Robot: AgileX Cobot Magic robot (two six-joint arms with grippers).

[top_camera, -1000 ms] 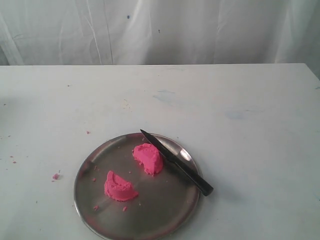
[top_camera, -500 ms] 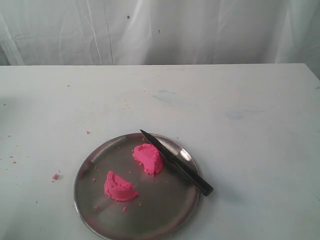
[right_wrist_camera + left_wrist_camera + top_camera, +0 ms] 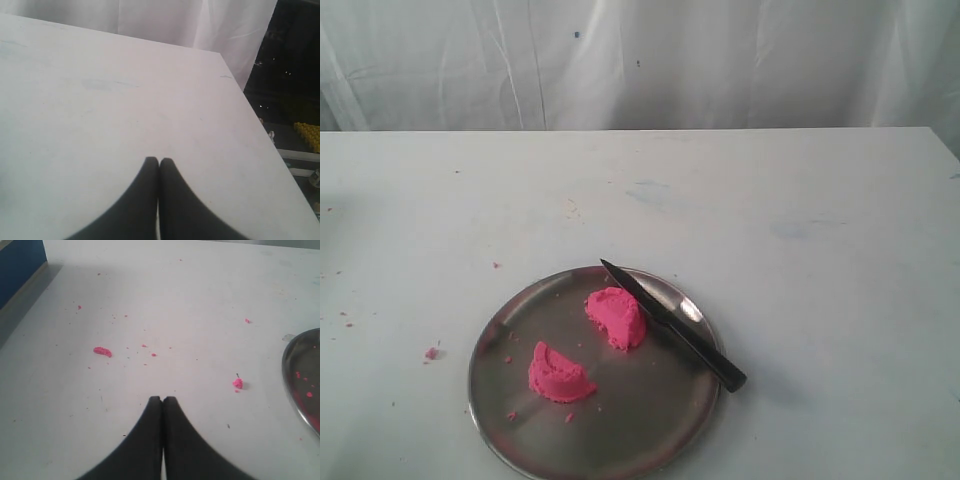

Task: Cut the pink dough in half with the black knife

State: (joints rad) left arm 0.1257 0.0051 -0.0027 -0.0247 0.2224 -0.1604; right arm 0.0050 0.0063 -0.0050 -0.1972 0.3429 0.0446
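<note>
While both arms sit off to the sides, you have the left tool (image 3: 162,399) with its two black fingers pressed together on nothing, held over bare white surface (image 3: 165,305). Ahead of that tool lie scattered pink crumbs (image 3: 237,383) and one longer pink smear (image 3: 102,351); the steel plate (image 3: 300,390) shows only as a rim at one side, clear of the fingertips.

Your right tool (image 3: 159,161) is likewise pressed together and empty, over a clean stretch of surface near its far corner — white curtain (image 3: 150,20) beyond.

Neither tool appears in the exterior view. Items there:

- Steel plate (image 3: 640,430) — round, lying near the front edge of the surface (image 3: 770,200).
- Pink dough (image 3: 617,317) — two separate half-dome lumps on the plate, well apart from either tool. One sits toward the plate's middle, the other (image 3: 558,375) nearer the front left, a gap of bare steel between them.
- Black knife (image 3: 672,325) — lying flat and diagonal, blade on the plate just beside the middle lump, tip toward the back rim, handle overhanging the right rim onto the surface.
- Loose crumb (image 3: 431,352) — on the surface left of the plate.
</note>
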